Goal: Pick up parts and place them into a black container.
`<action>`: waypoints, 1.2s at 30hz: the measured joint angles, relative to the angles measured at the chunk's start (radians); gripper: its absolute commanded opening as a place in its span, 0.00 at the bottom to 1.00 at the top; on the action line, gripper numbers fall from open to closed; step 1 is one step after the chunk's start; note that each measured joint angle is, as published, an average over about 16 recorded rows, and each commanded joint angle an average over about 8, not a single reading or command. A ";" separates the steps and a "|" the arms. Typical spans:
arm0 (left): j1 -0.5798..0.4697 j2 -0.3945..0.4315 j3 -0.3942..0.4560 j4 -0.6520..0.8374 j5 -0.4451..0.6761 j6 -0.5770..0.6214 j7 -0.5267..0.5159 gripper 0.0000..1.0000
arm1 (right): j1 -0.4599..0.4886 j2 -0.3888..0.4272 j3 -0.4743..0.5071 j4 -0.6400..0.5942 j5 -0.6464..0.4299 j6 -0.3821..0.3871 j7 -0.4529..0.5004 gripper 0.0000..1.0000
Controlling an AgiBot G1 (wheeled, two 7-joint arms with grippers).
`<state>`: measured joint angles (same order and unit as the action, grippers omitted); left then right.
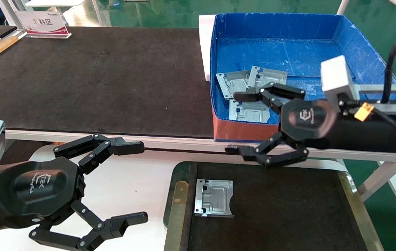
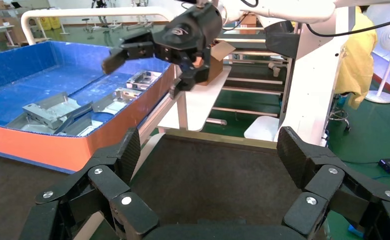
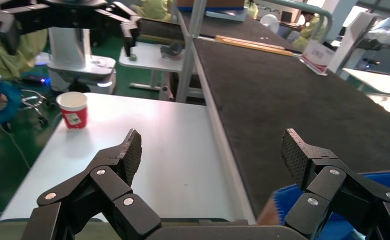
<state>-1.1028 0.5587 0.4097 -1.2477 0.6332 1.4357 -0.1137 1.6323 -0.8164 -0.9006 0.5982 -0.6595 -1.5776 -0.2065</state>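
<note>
One silver-grey part point(image 1: 213, 198) lies flat on the black container's floor point(image 1: 281, 209), near its left rim. Several more parts point(image 1: 250, 111) lie in the blue box; they also show in the left wrist view point(image 2: 47, 112). My right gripper point(image 1: 235, 122) is open and empty, hanging above the blue box's front wall, between the box and the container. In its own view point(image 3: 214, 150) the jaws stand wide apart with nothing between them. My left gripper point(image 1: 141, 183) is open and empty over the white table, left of the container. Its own view point(image 2: 210, 150) looks across the container floor point(image 2: 208, 180).
The blue walled box point(image 1: 323, 45) stands on the right end of the long black mat point(image 1: 96, 76). A sign point(image 1: 44, 22) stands at the mat's far left. A red paper cup point(image 3: 73, 109) stands on the white table point(image 3: 172, 145).
</note>
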 measured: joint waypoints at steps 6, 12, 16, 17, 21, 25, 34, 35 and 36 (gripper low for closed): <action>0.000 0.000 0.000 0.000 0.000 0.000 0.000 1.00 | -0.068 0.025 0.076 0.084 -0.009 0.010 0.048 1.00; 0.000 0.000 0.000 0.000 0.000 0.000 0.000 1.00 | -0.136 0.050 0.151 0.167 -0.017 0.020 0.096 1.00; 0.000 0.000 0.000 0.000 0.000 0.000 0.000 1.00 | -0.181 0.067 0.202 0.223 -0.023 0.027 0.128 1.00; 0.000 0.000 0.000 0.000 0.000 0.000 0.000 1.00 | -0.193 0.071 0.215 0.237 -0.025 0.028 0.136 1.00; 0.000 0.000 0.000 0.000 0.000 0.000 0.000 1.00 | -0.238 0.088 0.265 0.293 -0.030 0.035 0.168 1.00; 0.000 0.000 0.000 0.000 0.000 0.000 0.000 1.00 | -0.283 0.104 0.315 0.349 -0.036 0.042 0.200 1.00; 0.000 0.000 0.000 0.000 0.000 0.000 0.000 1.00 | -0.385 0.142 0.429 0.474 -0.049 0.057 0.272 1.00; 0.000 0.000 0.000 0.000 0.000 0.000 0.000 1.00 | -0.397 0.146 0.442 0.488 -0.051 0.058 0.280 1.00; 0.000 0.000 0.000 0.000 0.000 0.000 0.000 1.00 | -0.408 0.150 0.454 0.502 -0.052 0.060 0.288 1.00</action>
<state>-1.1028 0.5587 0.4097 -1.2477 0.6332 1.4357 -0.1137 1.2241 -0.6663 -0.4462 1.1002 -0.7115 -1.5176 0.0819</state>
